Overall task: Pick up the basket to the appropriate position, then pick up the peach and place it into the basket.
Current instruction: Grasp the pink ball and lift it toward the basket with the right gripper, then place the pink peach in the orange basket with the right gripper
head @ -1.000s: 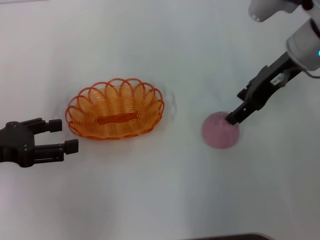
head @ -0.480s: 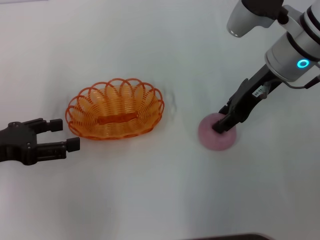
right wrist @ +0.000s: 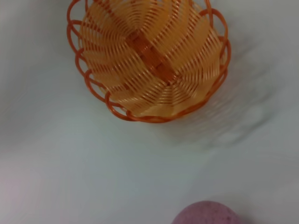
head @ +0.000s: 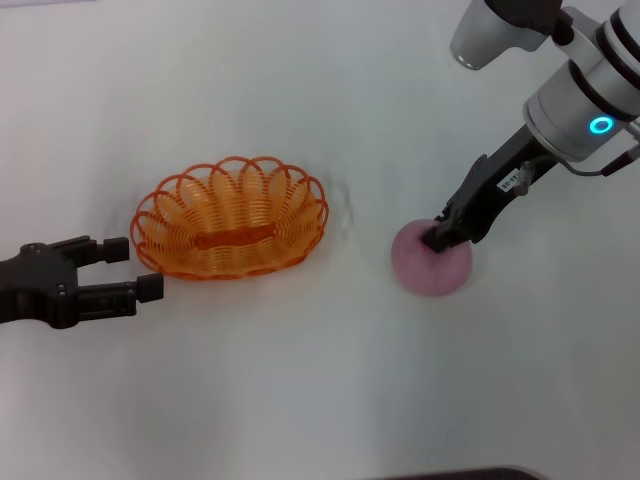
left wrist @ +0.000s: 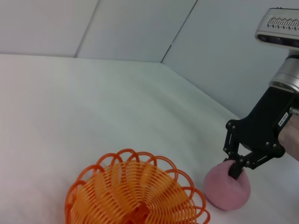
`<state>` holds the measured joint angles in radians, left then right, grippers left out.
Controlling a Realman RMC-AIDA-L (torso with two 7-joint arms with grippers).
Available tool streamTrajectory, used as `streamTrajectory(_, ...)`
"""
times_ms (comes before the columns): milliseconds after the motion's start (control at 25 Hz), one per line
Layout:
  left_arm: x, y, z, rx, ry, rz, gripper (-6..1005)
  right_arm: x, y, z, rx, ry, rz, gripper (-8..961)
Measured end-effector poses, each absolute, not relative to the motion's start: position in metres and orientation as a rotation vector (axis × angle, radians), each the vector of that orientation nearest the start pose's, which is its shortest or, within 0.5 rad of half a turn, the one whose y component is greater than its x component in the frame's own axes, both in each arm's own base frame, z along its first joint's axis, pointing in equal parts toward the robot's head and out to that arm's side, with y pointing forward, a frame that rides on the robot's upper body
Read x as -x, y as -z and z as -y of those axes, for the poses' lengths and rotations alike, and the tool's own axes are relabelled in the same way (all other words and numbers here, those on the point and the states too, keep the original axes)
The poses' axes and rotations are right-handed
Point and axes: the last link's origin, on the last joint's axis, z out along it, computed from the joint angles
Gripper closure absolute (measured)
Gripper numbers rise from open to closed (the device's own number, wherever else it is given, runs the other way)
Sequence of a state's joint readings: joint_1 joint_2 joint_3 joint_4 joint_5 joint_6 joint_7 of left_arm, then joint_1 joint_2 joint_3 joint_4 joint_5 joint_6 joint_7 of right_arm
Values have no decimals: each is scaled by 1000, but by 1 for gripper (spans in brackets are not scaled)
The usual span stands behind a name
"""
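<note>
My right gripper (head: 440, 238) is down on the peach (head: 430, 261), fingers set on its top; grip looks closed on it but not lifted, peach sits on the table (head: 300, 380). To do it well: squeeze firm around the widest part, lift straight up so the round fruit doesn't roll out, then carry left. Basket (head: 232, 229) stands well left of the peach, empty, clear table between. My left gripper (head: 140, 268) rests open just beside the basket's left near rim, not touching. Plenty of room all round; no table edge close.
</note>
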<state>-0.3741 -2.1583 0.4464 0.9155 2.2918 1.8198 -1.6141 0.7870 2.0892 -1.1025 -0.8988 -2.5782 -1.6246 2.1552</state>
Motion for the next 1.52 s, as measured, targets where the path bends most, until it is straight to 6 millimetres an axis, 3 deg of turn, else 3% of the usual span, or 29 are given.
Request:
streamTrajectory(160,305,-23,-260,2688,609,1072,100,-205,22,-359,2925,495,-915,855)
streamTrajectory(400,305,-23,-259,2687,608,1074,99,-199,15,-360,2954,405,-901,887)
streamTrajectory(760,305,-21,-259,2687,613,1084,100,-166,-16,-375,2972,8,-768,886)
streamTrajectory(960,305,-21,-260,2690,612,1082,100,-145,3,-385,2976,-212,-703,885)
streamTrajectory(1160,304,-21,-261,2691,611,1081,100,-129,35,-390,3015,-397,-733,879)
streamTrajectory(1360,304,-19,-261,2695,620,1087,99,-123,56,-388,3032,-469,-742,846)
streamTrajectory(1520,304,-19,-261,2695,621,1090,100,-122,59,-387,3025,-498,-737,689)
